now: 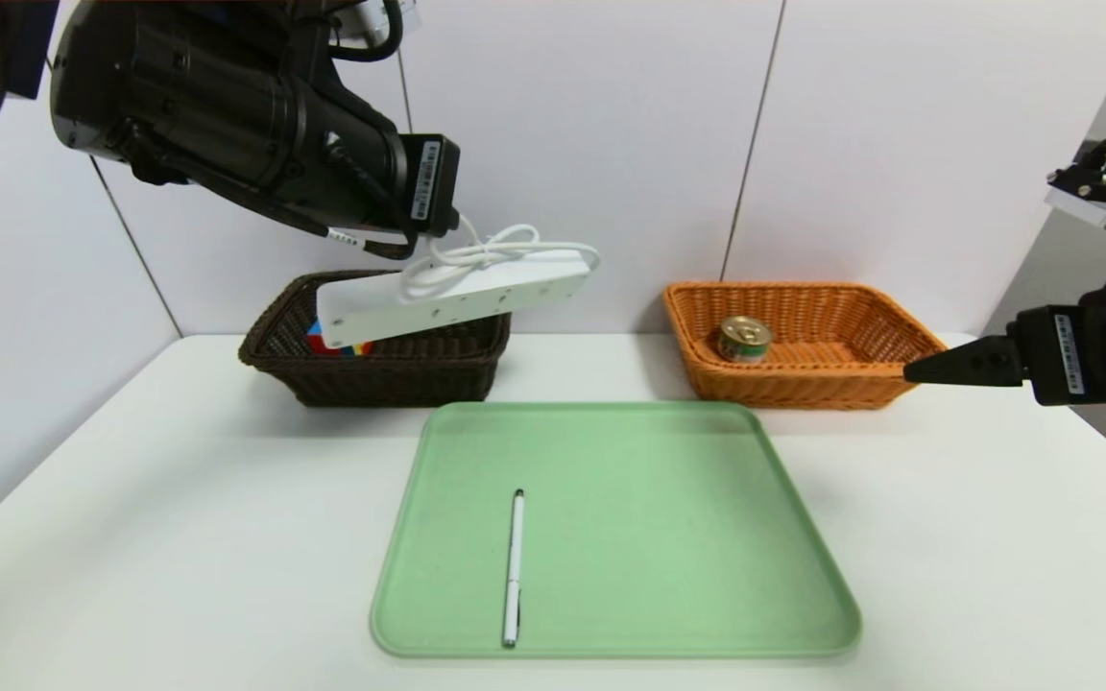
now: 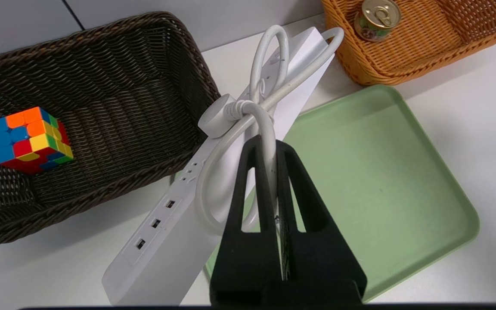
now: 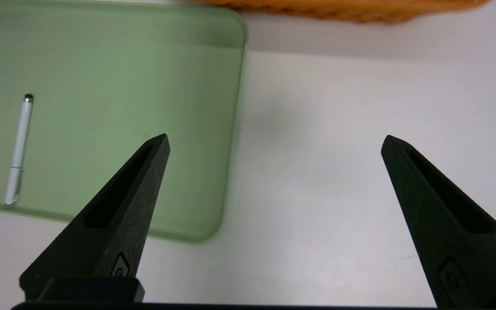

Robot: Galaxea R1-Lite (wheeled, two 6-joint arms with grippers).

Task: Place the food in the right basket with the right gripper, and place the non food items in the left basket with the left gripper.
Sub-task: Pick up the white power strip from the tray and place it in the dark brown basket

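The black left gripper (image 2: pixel 269 148), jaws pinching the looped cord, held the long white power strip (image 1: pixel 457 299) over the dark brown wicker basket (image 1: pixel 275 331) at upper left, hiding most of the multicoloured puzzle cube (image 1: pixel 321 340). The black right gripper (image 3: pixel 274 142), jaws spread and empty, was cut off at the right edge. The small round tin can (image 1: pixel 743 338) lay in the orange-tan wicker basket (image 1: pixel 884 331); the slim white pen (image 1: pixel 514 566) lay on the green plastic tray (image 1: pixel 668 480).

cube (image 1: pixel 327 341) in left basket (image 1: pixel 275 357) | tin (image 1: pixel 743 339) in right basket (image 1: pixel 884 379) | pen (image 1: pixel 514 566) on tray (image 1: pixel 668 537) before both

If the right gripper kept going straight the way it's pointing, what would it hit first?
Probably the bare white table. The open right gripper aims forward and down at the tabletop between the green tray and the orange basket, with nothing between; depth is uncertain.
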